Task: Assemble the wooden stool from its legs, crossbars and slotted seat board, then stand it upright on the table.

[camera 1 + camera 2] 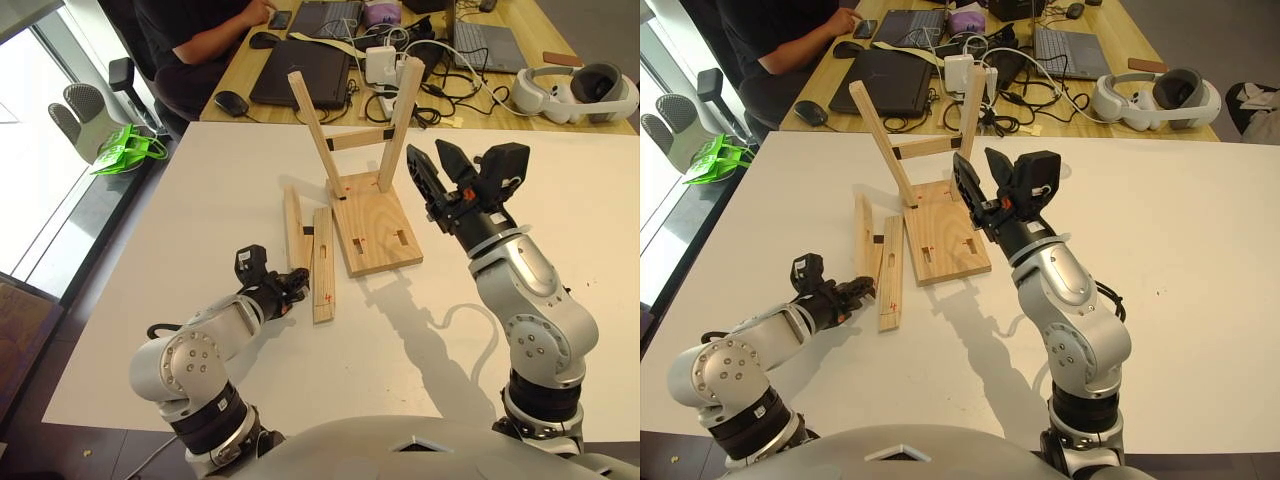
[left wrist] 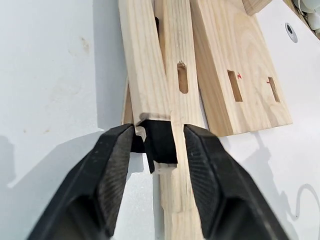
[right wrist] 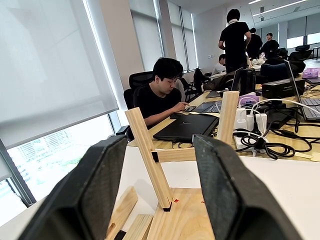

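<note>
The left pincer (image 2: 159,131) sits low on the white surface (image 1: 570,210). Its fingers (image 2: 117,160) are partly spread and are at the near end of one of two loose pale wooden legs (image 2: 145,60). These legs lie flat, side by side, and run straight away from the pincer. One leg ends right at the fingertips, and the slotted one (image 2: 180,65) passes on beside it. Whether the pads actually press the wood, I can't tell.

Just beyond those legs, and touching them on the side towards the other arm, lies the light wooden slotted seat board (image 1: 375,235), flat on the surface. Two of its rectangular slots (image 2: 235,85) are open.

The right pincer (image 1: 430,160) hangs in the air above the surface with its jaws partly open and nothing in them. Directly ahead of it, framed between its two black fingers (image 3: 85,200), two more pale legs (image 3: 149,160) stand planted in the far half of the board. They lean apart at the top, and a short wooden crossbar (image 1: 358,138) joins them partway up. The nearer upright leg (image 1: 398,125) stands just beside the pincer, apart from it.
</note>
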`<state>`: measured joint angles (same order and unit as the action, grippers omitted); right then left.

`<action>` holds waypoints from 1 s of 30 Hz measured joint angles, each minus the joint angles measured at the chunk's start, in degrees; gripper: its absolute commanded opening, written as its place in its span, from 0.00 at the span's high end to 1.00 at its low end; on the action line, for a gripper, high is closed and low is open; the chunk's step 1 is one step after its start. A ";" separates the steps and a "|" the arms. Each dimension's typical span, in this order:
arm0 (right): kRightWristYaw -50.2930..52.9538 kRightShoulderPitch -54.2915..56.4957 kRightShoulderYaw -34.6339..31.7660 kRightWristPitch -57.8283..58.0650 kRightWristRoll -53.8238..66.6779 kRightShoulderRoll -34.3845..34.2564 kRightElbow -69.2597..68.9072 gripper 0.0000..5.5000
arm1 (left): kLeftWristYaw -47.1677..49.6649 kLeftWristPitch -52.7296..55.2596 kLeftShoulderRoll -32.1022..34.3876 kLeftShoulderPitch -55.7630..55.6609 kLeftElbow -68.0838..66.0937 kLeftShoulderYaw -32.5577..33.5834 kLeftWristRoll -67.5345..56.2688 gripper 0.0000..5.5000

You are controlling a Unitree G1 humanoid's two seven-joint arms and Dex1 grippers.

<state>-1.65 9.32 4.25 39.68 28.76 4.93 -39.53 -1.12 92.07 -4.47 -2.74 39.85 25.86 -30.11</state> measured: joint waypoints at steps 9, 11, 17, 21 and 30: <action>-0.10 0.05 -0.06 0.00 0.01 0.20 0.02 0.56 | -0.47 -1.44 24.63 -0.04 -0.36 -9.18 2.90 0.62; -0.14 0.07 -0.06 0.00 0.01 0.27 0.03 0.56 | -1.54 -4.09 32.23 -1.79 -0.31 -12.07 4.84 0.62; -0.30 0.18 -0.07 0.00 0.02 0.47 0.12 0.56 | -2.63 -10.57 35.59 -6.89 0.44 -17.65 8.13 0.62; -0.29 0.29 -0.02 0.00 0.02 0.42 0.21 0.56 | -2.89 -13.06 33.75 -8.36 0.83 -25.08 9.36 0.52; -0.13 0.93 0.16 0.00 -0.03 -0.04 0.88 0.56 | -3.07 -19.28 30.29 -7.89 -11.22 -36.63 14.30 0.52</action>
<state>-1.78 10.24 4.41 39.67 28.73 4.89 -38.65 -4.19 72.79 25.83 -10.63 28.63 -10.78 -15.81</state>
